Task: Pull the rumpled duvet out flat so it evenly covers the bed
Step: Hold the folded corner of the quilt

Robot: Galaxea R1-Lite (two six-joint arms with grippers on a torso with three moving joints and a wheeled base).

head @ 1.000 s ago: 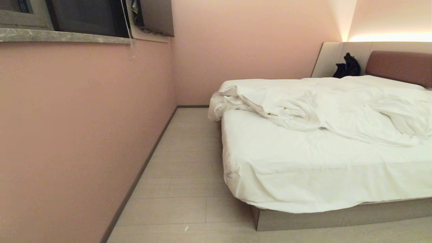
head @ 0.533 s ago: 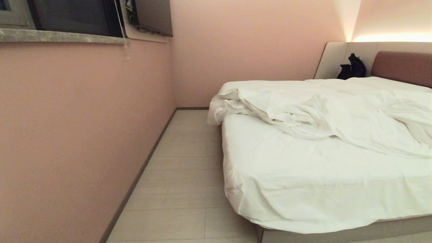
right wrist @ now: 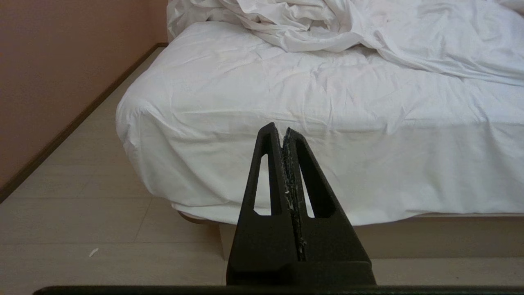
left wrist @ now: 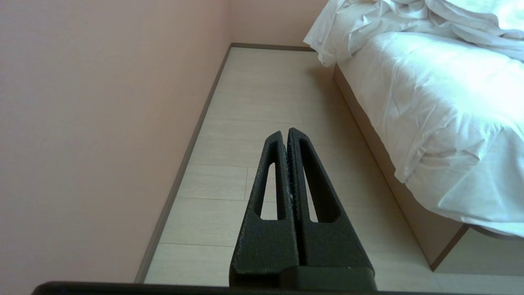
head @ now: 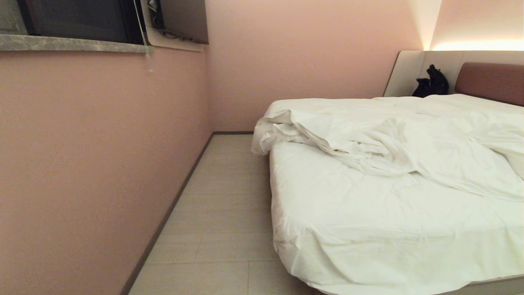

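Note:
The rumpled white duvet (head: pixel 393 135) lies bunched across the upper half of the bed (head: pixel 368 229), one corner hanging over the bed's left side; the foot half shows bare white sheet. The duvet (right wrist: pixel 327 24) also shows at the far end in the right wrist view and as the duvet (left wrist: pixel 368 20) in the left wrist view. My left gripper (left wrist: pixel 285 133) is shut and empty, out over the floor beside the bed's left edge. My right gripper (right wrist: pixel 282 129) is shut and empty, facing the foot end of the bed. Neither arm shows in the head view.
A pink wall (head: pixel 102 164) runs along the left, leaving a narrow strip of pale floor (head: pixel 221 205) between it and the bed. A window ledge (head: pixel 73 43) juts out above. A black object (head: pixel 432 82) sits by the reddish-brown headboard (head: pixel 491 82).
The whole head view has shifted: the bed now sits lower and nearer in the picture and its base has mostly dropped from view, so the camera moved closer. Nothing on the bed has moved.

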